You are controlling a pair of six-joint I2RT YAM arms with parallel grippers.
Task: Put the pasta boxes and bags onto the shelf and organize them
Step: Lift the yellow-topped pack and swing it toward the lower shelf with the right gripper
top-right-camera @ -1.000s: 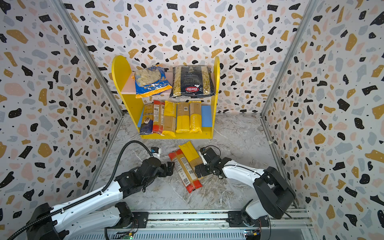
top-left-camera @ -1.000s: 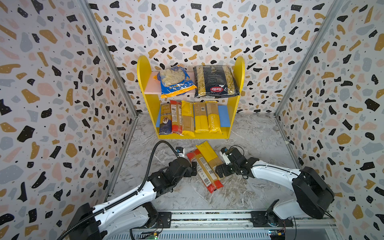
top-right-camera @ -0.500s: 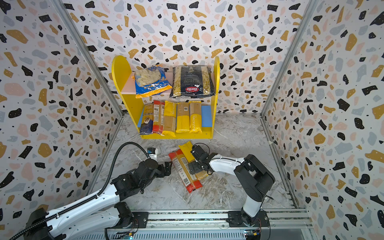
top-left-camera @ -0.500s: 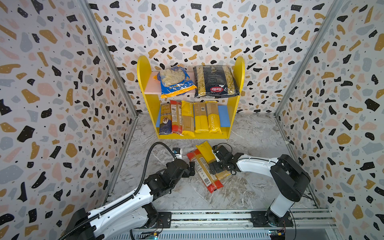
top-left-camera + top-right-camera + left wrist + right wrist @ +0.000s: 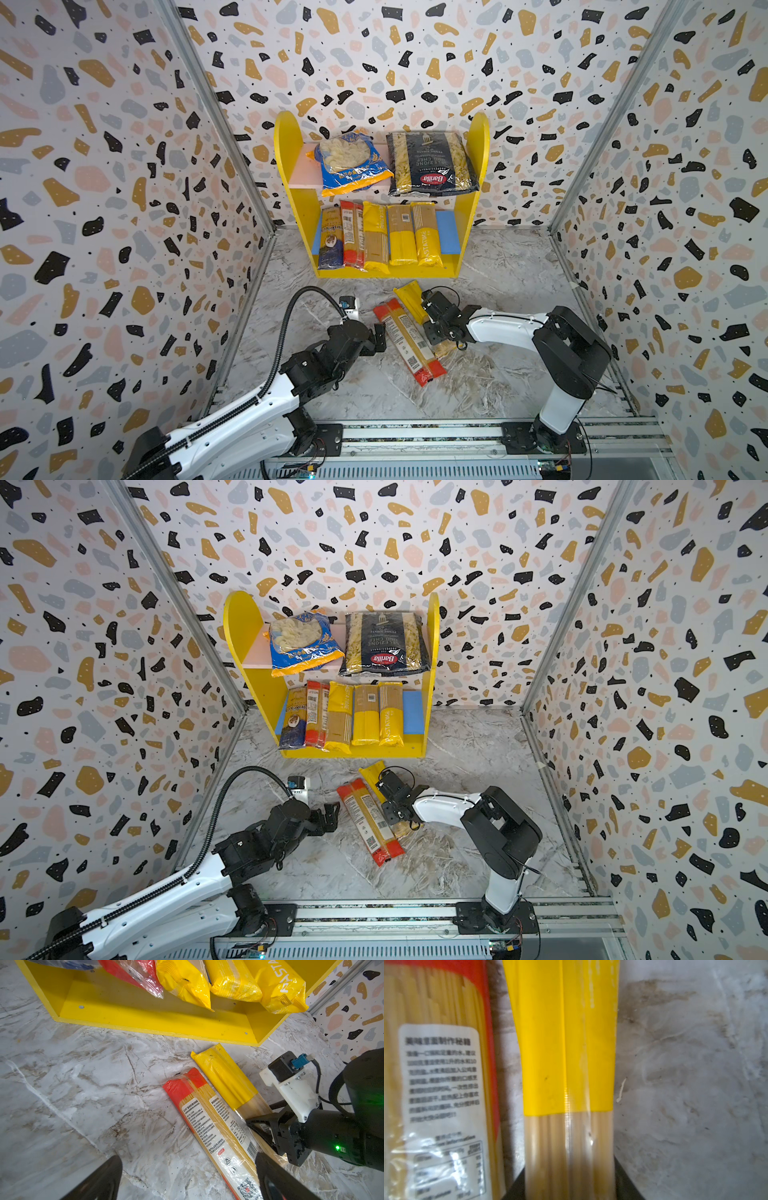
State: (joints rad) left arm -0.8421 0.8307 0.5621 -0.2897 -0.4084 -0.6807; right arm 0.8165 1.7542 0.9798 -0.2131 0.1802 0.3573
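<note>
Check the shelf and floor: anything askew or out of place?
The blue-orange bag sits skewed on the pink upper board, its corner overhanging the front. The red pack and yellow pack lie diagonally on the floor, off the shelf.

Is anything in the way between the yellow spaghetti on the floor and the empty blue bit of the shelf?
Nothing visible. Only bare floor lies between the yellow spaghetti pack and the shelf, and the blue board's bare end is open in front. The red pack lies beside it.
</note>
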